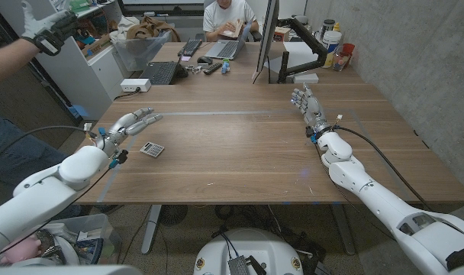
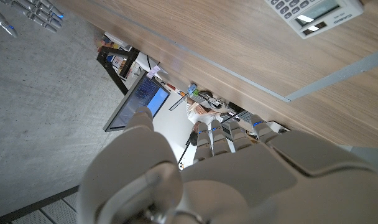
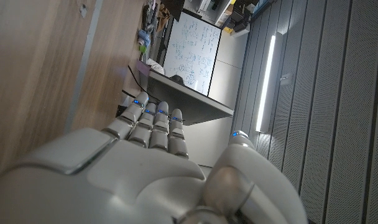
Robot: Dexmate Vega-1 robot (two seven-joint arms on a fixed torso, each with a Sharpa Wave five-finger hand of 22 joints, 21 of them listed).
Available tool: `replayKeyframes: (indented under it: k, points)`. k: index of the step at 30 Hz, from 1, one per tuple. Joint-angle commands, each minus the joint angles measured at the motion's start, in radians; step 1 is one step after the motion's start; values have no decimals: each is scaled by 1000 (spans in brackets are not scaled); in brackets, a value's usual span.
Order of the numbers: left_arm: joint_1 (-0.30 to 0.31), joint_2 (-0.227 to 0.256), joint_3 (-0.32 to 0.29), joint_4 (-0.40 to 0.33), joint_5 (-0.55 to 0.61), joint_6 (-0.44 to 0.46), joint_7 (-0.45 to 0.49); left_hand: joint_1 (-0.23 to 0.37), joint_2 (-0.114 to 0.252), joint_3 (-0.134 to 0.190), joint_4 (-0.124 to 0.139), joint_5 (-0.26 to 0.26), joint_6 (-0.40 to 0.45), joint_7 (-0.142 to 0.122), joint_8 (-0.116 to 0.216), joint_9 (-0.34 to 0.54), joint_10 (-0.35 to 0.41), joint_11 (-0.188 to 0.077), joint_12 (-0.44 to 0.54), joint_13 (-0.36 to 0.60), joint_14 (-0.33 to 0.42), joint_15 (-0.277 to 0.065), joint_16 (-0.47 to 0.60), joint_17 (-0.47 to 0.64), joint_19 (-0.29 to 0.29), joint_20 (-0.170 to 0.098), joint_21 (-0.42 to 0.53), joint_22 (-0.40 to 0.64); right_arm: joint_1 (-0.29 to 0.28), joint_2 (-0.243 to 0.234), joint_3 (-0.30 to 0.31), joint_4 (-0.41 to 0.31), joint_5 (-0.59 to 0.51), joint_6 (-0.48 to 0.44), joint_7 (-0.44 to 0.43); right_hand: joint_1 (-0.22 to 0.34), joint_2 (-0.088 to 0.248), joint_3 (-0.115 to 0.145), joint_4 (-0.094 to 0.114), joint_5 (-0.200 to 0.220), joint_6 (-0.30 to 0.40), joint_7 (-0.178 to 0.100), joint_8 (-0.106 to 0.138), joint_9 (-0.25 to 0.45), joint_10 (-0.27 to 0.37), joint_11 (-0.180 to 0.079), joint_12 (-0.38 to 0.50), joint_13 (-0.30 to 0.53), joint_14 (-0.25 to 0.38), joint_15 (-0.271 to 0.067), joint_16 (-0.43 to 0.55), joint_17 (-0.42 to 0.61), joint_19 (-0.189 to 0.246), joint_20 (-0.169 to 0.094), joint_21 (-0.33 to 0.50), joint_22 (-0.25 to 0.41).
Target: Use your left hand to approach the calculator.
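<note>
Your left hand hovers over the wooden table with its fingers stretched out and apart, holding nothing. It sits just beyond the calculator, a little to the robot's left of it, and the two are near each other without touching. From your left wrist view the palm side of the same hand shows with its fingertips reaching forward, and the calculator lies on the wood close ahead of them, its keys and display partly cut by the picture's edge.

The calculator lies flat on the table, a small white unit turned at a slight angle, well apart from your right hand. That hand stands far across the table on the robot's right side of the calculator, fingers extended and spread, gripping nothing; your right wrist view shows the palm side of it with the fingers side by side.

Beyond the calculator, at the far desk, a person sits behind a laptop.
</note>
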Motion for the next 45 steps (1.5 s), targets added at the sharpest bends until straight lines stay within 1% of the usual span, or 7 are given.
replayKeyframes:
  k: [1,8,17,25,32,36,45]
  points:
    - [-55,15,36,32,29,30,-24,14,2,3,-7,-3,0,3,-3,5,2,0,-5,1,2,-3,7,4,-35,4,-5,5,-9,-12,0,-25,-11,-3,-29,1,4,-2,-4,-3,5,-3,-2,3,9,-1,-2,5,10,1,3,4,9,-15,-3,2]
    - [-65,32,46,26,31,55,-25,18,2,3,-9,-4,-2,3,-5,5,1,-1,-6,1,5,-2,7,4,-32,6,-5,5,-9,-11,-1,-25,-10,1,-34,1,5,-3,-4,-3,5,-4,-2,3,10,0,-3,5,12,1,3,4,9,-14,-6,2]
    - [0,43,-6,-8,37,91,-13,23,3,4,-13,-5,-6,4,-9,5,-4,-3,-8,1,8,-3,8,4,-30,7,-7,5,-8,-14,2,-24,-10,5,-42,0,5,-3,-5,-3,4,-3,-3,3,11,-1,-3,5,12,1,3,4,10,-13,-9,2]
    - [4,38,4,-11,52,119,-7,26,3,5,-15,-7,-7,3,-11,5,-4,-5,-9,1,11,-2,9,4,-31,9,-10,5,0,-10,-3,-15,-10,8,-34,0,6,-4,-5,-3,4,-4,-3,3,11,-1,-3,5,14,0,3,4,11,-12,-13,3]
    - [17,38,-2,-25,71,135,7,29,3,5,-17,-8,-10,4,-14,5,-5,-7,-10,2,14,-2,9,4,-30,9,-11,5,5,-8,-6,-12,-10,12,-27,0,6,-4,-5,-3,5,-3,-3,3,13,-1,-3,5,14,0,3,4,12,-12,-15,3]
    - [28,40,-1,-49,100,175,36,31,4,6,-18,-8,-10,3,-14,5,-5,-8,-10,2,15,-2,9,4,-30,9,-12,5,10,-12,-10,-19,-17,7,-29,0,7,-4,-5,-2,6,-4,-3,3,11,-1,-4,5,15,-1,3,5,12,-12,-17,3]
    - [20,46,15,-56,122,213,39,35,5,7,-20,-9,-9,4,-15,6,-1,-10,-9,2,21,-1,11,5,-29,11,-14,5,4,-18,-10,-28,-16,7,-34,0,10,-4,-5,-2,6,-6,-3,3,9,-2,-6,5,13,0,2,5,13,-11,-20,3]
